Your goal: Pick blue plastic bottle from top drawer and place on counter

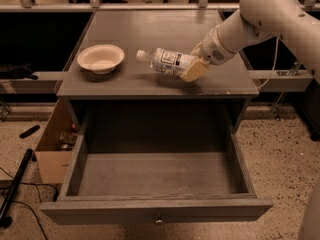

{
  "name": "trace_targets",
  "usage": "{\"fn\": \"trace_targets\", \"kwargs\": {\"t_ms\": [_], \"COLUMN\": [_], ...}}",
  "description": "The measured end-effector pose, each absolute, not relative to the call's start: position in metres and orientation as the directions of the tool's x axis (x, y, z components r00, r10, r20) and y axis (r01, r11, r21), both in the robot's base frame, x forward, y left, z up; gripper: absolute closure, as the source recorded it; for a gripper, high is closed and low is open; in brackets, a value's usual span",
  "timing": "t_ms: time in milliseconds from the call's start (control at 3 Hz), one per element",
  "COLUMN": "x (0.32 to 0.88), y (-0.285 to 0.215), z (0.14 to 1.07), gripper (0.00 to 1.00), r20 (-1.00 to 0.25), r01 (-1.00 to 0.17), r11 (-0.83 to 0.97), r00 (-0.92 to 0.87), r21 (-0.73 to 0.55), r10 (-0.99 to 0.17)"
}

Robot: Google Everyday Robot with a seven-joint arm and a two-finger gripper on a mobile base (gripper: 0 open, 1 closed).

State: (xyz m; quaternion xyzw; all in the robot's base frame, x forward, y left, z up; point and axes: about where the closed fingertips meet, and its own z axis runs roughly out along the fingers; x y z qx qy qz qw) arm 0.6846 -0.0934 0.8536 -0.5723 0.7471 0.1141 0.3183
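Note:
The blue plastic bottle (165,61) lies on its side over the counter (150,34), white cap pointing left toward the bowl. My gripper (194,64) comes in from the right on a white arm and is opening at the bottle's bottom end, with one tan finger (195,70) in front of it. The bottle sits at or just above the counter surface; I cannot tell whether it touches. The top drawer (155,210) is pulled fully open below, and its inside holds nothing; its small knob shows at the front.
A cream bowl (100,58) stands on the counter's left part, close to the bottle's cap. A cardboard box (52,154) with small items sits on the floor left of the cabinet. A dark pole and cables (12,189) lie at the far left.

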Motion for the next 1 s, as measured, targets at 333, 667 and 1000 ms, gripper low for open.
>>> {"fn": "trace_targets", "kwargs": {"t_ms": [333,667,1000], "x": [0.6846,0.6846,0.6846], "y": [-0.0933,-0.0933,-0.0933], "z": [0.8536,0.8535,0.8535], "gripper": [0.07,0.00,0.00], "r20": [-0.606,-0.606,-0.606], "r01": [-0.928,-0.928,-0.928], "r11": [0.319,0.319,0.319], "r00": [-0.142,-0.142,-0.142], "r21": [-0.194,-0.194,-0.194], "r10": [-0.783,-0.783,-0.783]}}
